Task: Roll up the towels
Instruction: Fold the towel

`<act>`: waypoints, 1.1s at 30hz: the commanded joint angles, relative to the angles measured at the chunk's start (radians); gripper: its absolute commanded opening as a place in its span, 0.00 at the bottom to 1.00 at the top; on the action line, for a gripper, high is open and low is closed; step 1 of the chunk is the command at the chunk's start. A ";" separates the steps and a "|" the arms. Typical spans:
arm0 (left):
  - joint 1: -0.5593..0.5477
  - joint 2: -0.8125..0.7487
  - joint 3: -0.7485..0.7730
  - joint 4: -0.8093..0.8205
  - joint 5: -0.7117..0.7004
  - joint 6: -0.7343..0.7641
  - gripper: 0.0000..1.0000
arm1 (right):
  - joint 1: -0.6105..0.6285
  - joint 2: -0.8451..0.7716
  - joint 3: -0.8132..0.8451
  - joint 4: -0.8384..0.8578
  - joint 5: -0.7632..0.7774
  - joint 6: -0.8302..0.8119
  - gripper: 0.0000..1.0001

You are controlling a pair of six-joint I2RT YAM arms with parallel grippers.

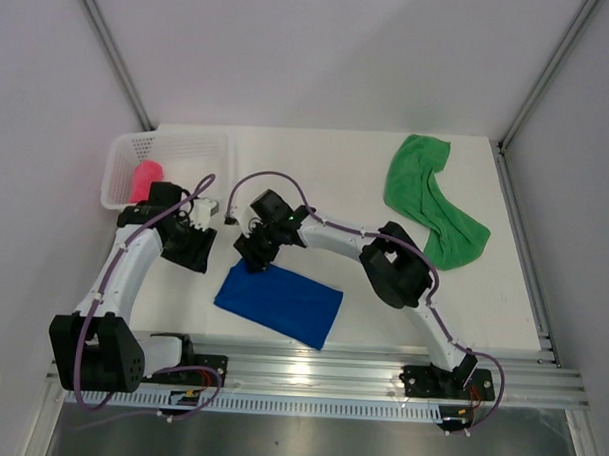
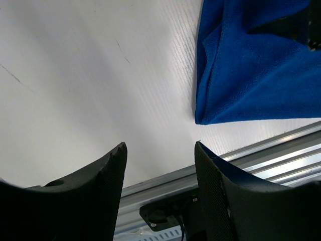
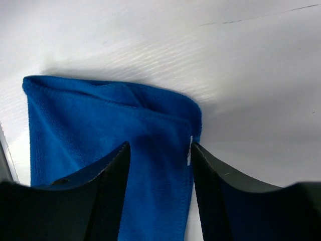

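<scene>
Two arms, one blue towel, one green towel, one pink towel

blue towel on white table, fingers apart, empty

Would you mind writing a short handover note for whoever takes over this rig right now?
Left gripper: open, empty, over bare table just left of the blue towel.
Right gripper: open, over the blue towel's far left end, nothing pinched.
Pink towel: looks rolled, standing in the white mesh basket, far left.
Blue towel: folded flat at near centre, not yet rolled.
Green towel: loose and crumpled, far right.
Done: pink, apparently. Left: roll blue, then green.
</scene>
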 commanded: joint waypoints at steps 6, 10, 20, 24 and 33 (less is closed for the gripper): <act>0.012 -0.009 0.034 -0.008 0.013 -0.012 0.60 | 0.015 0.034 0.028 -0.002 0.023 0.001 0.52; 0.012 -0.001 0.031 -0.006 0.013 -0.012 0.60 | 0.021 -0.050 0.027 0.019 0.064 -0.005 0.52; 0.012 -0.018 0.057 -0.029 -0.010 -0.017 0.60 | 0.027 -0.145 -0.052 0.108 0.178 0.009 0.55; 0.013 -0.019 0.040 -0.024 -0.012 -0.017 0.60 | 0.030 -0.052 -0.050 0.110 0.057 0.013 0.54; 0.012 -0.015 0.029 -0.017 -0.012 -0.020 0.60 | 0.022 0.039 -0.059 0.129 -0.004 0.039 0.52</act>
